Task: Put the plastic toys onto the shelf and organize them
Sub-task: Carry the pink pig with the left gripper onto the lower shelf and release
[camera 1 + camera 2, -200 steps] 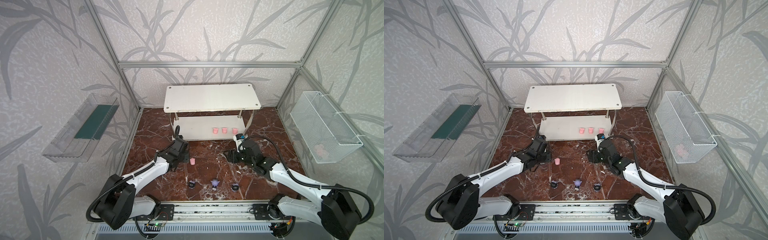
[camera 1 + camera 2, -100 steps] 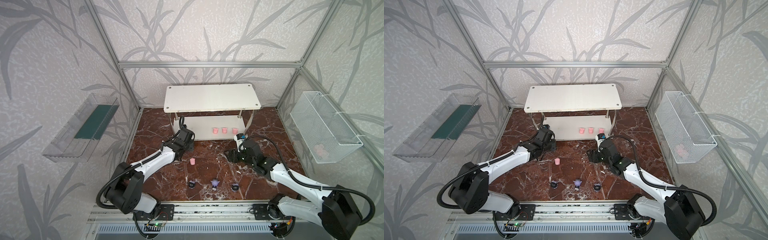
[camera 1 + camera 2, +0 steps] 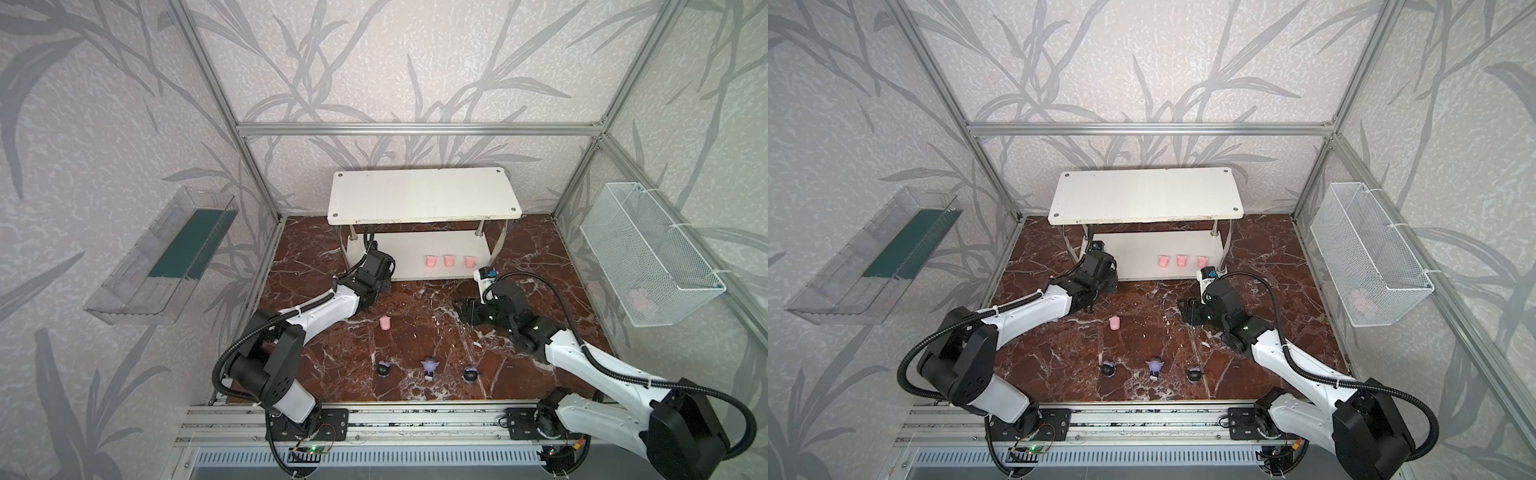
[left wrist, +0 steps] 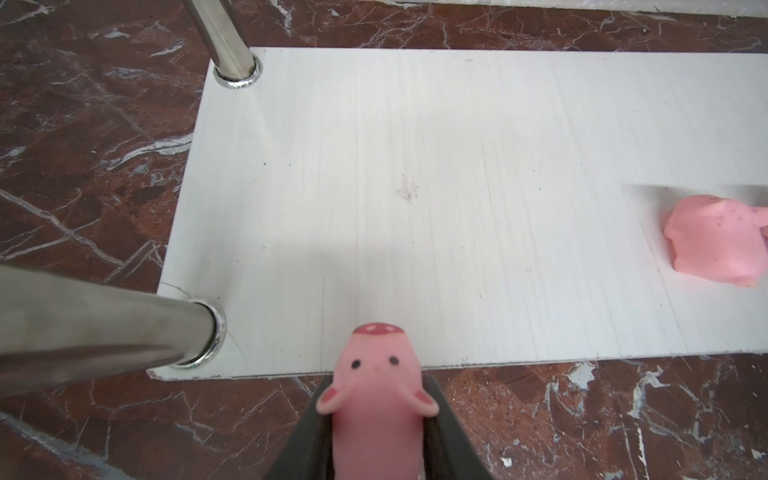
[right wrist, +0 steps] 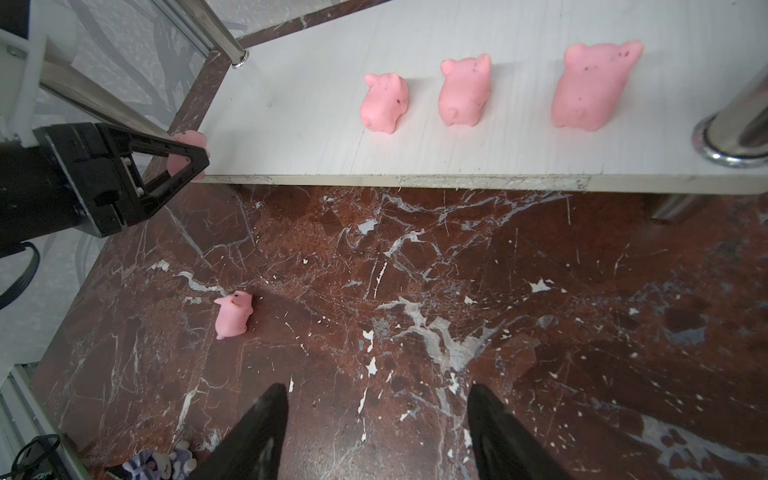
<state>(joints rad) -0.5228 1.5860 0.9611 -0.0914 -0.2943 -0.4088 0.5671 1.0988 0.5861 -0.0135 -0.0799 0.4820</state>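
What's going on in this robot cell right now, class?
The left gripper is shut on a pink pig, holding it at the front edge of the shelf's lower board. Three more pigs stand in a row further along that board. The right gripper is open and empty above the marble floor. A loose pig and three small figurines sit on the floor, not yet shelved.

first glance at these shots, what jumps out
The left gripper holds a pink piglet snout-forward at the front edge of the shelf's lower board. Toward that board's right end, three more piglets stand in a neat row. One loose piglet and a line of three dark-and-lilac figurines sit on the red marble floor.
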